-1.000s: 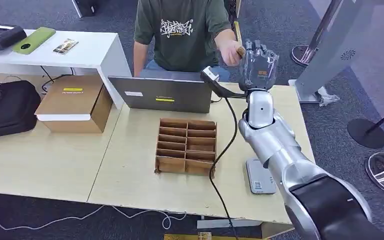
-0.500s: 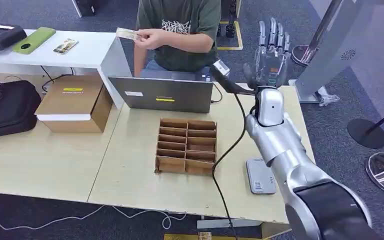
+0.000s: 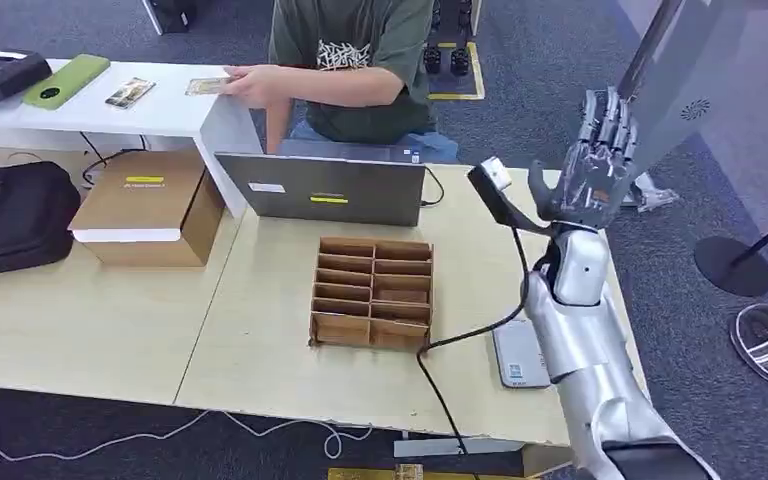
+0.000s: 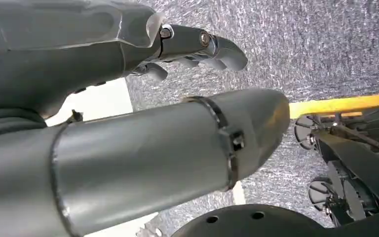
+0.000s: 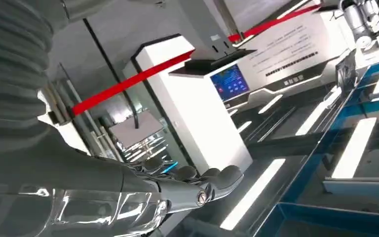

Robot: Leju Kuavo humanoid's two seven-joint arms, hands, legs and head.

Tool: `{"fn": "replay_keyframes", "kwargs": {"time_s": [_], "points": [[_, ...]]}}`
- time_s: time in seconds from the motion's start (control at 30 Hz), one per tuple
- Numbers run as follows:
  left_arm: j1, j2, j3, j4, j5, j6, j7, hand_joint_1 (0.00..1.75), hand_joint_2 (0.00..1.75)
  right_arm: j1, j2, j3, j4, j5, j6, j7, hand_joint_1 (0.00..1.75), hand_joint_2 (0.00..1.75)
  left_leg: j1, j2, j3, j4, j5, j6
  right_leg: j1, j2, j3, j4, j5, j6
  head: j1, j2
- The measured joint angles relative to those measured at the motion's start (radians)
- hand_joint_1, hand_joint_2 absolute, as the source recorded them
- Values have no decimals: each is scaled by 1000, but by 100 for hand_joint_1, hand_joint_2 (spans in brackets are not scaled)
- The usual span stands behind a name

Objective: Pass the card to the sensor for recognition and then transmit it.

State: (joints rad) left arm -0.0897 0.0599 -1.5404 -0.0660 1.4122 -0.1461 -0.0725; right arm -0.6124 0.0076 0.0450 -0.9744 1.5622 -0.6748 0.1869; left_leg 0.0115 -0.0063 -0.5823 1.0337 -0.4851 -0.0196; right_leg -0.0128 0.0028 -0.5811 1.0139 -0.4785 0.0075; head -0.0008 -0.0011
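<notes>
A: Where is the card point(image 3: 206, 86)?
B: In the person's hand point(image 3: 250, 84), being set on the white side table point(image 3: 175, 105), well apart from the robot. I judge the handover done: the card sits with the person, not the robot.

A: And the right hand point(image 3: 594, 170)?
B: Raised above the far right corner of the desk point(image 3: 260, 330), palm facing away from the head camera, fingers point(image 3: 605, 120) straight and spread, holding nothing. The right wrist view confirms the extended fingers point(image 5: 217, 178) with nothing between them.

A: The left hand point(image 4: 128, 98)?
B: It hangs over grey carpet; its fingers point(image 4: 212, 47) are loosely curved and apart, with nothing in them.

A: The sensor?
B: Probably the flat grey card reader point(image 3: 518, 352) lying near the desk's front edge, beside the right forearm, within easy reach for tapping.

A: Counts?
B: Two cards, one reader, one laptop point(image 3: 322, 188) facing the person, one cardboard divider tray point(image 3: 372, 293) at the desk's middle, one closed carton point(image 3: 145, 205) to the left, one person.
</notes>
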Motion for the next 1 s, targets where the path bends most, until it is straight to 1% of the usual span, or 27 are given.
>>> {"fn": "replay_keyframes", "kwargs": {"time_s": [0.13, 0.3, 0.43, 0.73, 1.0], "points": [[4, -2, 0, 0, 15, -5, 0, 0, 0, 96, -21, -7, -118, 10, 12, 21, 0, 175, 0, 0, 0, 0, 0, 0, 0, 0, 0, 0, 0, 0, 0, 0], [11, -5, 0, 0, 35, -6, -2, 0, 0, 231, -30, -30, -272, 11, 17, -4, 0, 175, 0, 0, -1, 0, 0, 0, 0, 0, 0, 0, -1, 0, 0, 0], [14, -9, 1, 0, 48, -6, -3, 0, 0, 328, -30, -53, -386, 11, 34, -18, 0, 175, 0, 0, -1, 0, -1, 0, 0, -1, 0, 0, -1, 0, 0, 0], [19, -14, 1, 0, 69, -9, -6, 0, 0, 495, -34, -80, -564, 11, 60, -18, 0, 175, 0, 0, -1, 0, -1, 0, 0, -1, 0, 0, -1, 0, 0, 0], [20, -17, 1, 0, 79, -9, -15, 0, 0, 626, -37, -101, -723, 11, 102, -25, 0, 175, 0, 0, -1, 0, -1, 0, 0, -1, 0, 0, -1, 0, 0, 0]]}}
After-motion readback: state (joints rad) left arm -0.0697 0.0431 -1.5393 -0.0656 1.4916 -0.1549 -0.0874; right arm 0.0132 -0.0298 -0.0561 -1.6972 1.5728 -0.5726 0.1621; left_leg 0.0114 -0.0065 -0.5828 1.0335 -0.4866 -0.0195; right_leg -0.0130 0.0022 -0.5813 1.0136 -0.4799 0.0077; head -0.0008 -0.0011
